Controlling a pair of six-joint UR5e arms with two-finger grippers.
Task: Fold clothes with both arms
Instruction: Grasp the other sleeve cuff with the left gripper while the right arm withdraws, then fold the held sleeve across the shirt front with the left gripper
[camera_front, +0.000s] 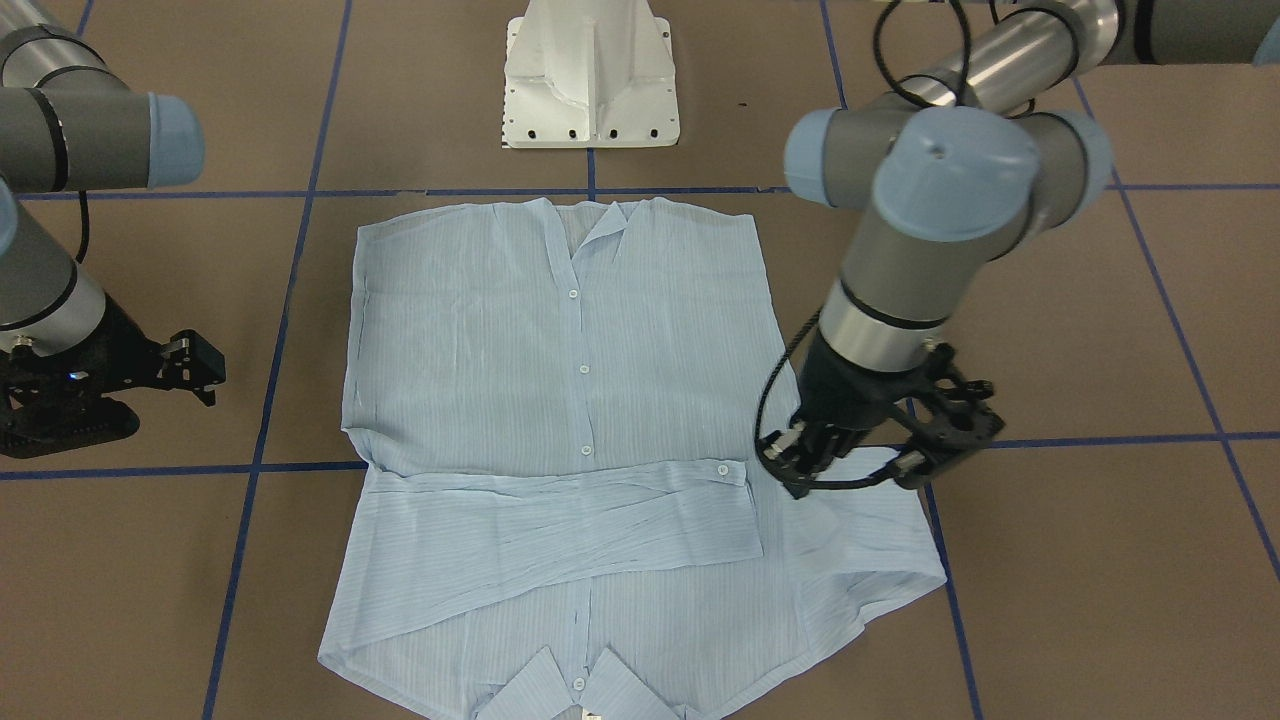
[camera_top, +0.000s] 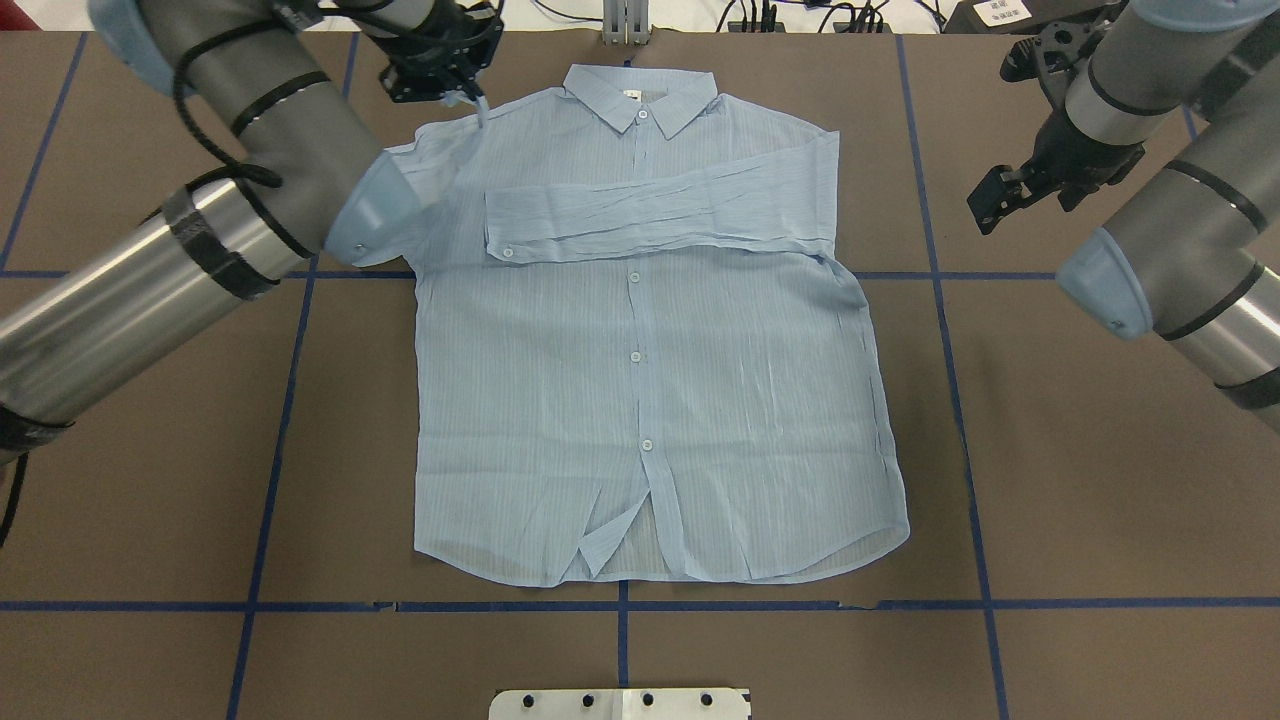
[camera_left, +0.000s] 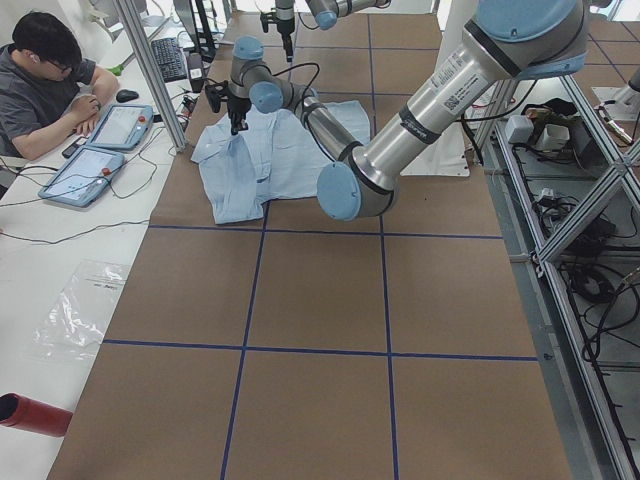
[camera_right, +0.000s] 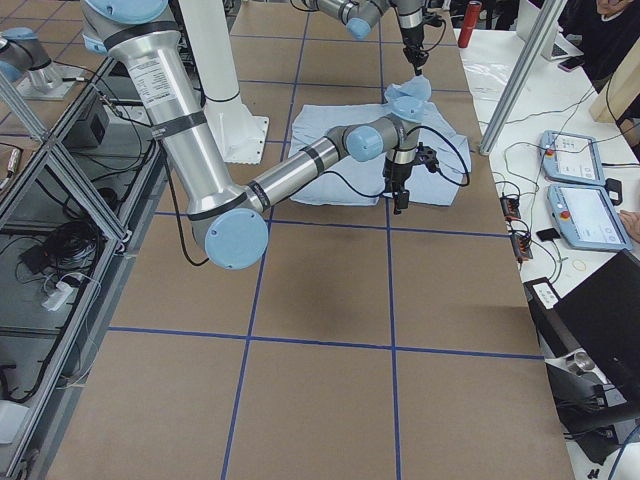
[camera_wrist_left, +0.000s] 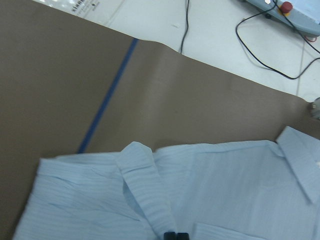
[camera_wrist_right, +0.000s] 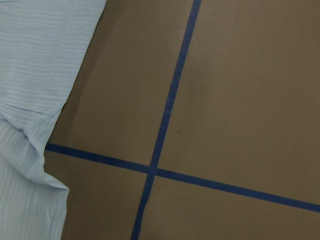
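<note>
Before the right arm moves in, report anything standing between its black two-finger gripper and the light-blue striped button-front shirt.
Nothing visible does. The right gripper hovers beside the shirt, and only bare brown table mat with a blue tape line lies between them.

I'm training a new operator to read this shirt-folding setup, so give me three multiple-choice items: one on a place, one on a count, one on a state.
1. Where is the right gripper relative to the shirt?
A) resting on its middle
B) tucked under it
C) beside it, over bare table

2. How many sleeves lie folded across the shirt's front?
A) none
B) one
C) two

3. What is the left gripper doing?
A) shut on shirt cloth
B) open above the table
C) shut on nothing

Answers:
1. C: the overhead view shows it off the cloth, above brown table.
2. B: a single sleeve crosses the chest.
3. A: the left wrist view shows a raised strip of cloth ending in its closed fingertips.
</note>
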